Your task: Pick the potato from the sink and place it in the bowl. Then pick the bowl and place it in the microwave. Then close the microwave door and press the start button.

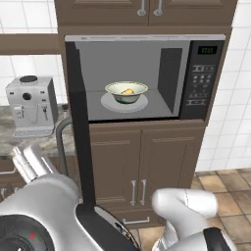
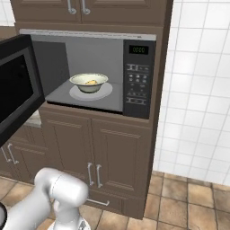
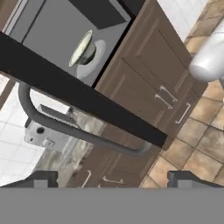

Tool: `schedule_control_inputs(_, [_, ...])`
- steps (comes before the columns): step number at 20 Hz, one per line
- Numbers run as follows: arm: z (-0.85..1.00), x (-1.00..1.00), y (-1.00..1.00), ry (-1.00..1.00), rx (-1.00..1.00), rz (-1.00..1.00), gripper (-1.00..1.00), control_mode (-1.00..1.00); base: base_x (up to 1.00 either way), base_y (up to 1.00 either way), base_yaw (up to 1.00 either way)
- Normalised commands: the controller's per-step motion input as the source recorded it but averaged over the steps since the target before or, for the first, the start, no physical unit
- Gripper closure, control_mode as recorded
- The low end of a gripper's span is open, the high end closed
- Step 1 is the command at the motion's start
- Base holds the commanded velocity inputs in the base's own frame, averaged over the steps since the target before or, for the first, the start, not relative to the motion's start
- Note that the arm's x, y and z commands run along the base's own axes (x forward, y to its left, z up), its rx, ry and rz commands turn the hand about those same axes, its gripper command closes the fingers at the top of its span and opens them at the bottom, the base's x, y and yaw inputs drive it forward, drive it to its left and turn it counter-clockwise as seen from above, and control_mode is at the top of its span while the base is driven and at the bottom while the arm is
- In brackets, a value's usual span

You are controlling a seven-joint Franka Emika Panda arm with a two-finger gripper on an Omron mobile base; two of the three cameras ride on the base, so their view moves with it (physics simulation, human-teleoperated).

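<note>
The microwave (image 1: 201,78) (image 2: 137,76) stands open. Inside it, the pale green bowl (image 1: 126,91) (image 2: 89,82) rests on a white round plate (image 1: 110,104), and the yellow potato (image 1: 128,91) (image 2: 91,82) lies in the bowl. The microwave door (image 1: 78,122) (image 2: 15,85) (image 3: 87,100) is swung out to the left. In the hand view its curved grey handle (image 3: 78,133) runs across just ahead of my gripper (image 3: 113,181). The gripper is open, with nothing between its fingertips (image 3: 41,179). The bowl (image 3: 83,48) shows beyond the door. The sink is out of view.
A silver coffee machine (image 1: 30,105) (image 3: 43,135) sits on the counter left of the microwave. Brown cabinet doors (image 1: 142,162) (image 2: 96,148) lie below and above it. Tiled floor (image 2: 197,197) and a white tiled wall (image 2: 197,90) are to the right.
</note>
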Motion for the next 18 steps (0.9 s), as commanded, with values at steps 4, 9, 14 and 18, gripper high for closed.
schedule_control_inputs(4, [-0.73, 0.94, 0.90, 0.02, -0.14, -0.28, -1.00, -1.00, 0.00, 0.00, 0.00])
schedule_control_inputs(9, [-0.90, 0.85, 0.31, 0.00, -0.09, -0.22, -1.00, -1.00, 0.00, 0.00, 0.00])
schedule_control_inputs(14, [-0.44, 0.68, 0.02, 0.00, -0.04, -0.21, -1.00, -1.00, 0.00, 0.00, 0.00])
schedule_control_inputs(18, [0.00, 0.50, 0.00, 0.00, 0.00, -0.18, -1.00, -1.00, 0.00, 0.00, 0.00])
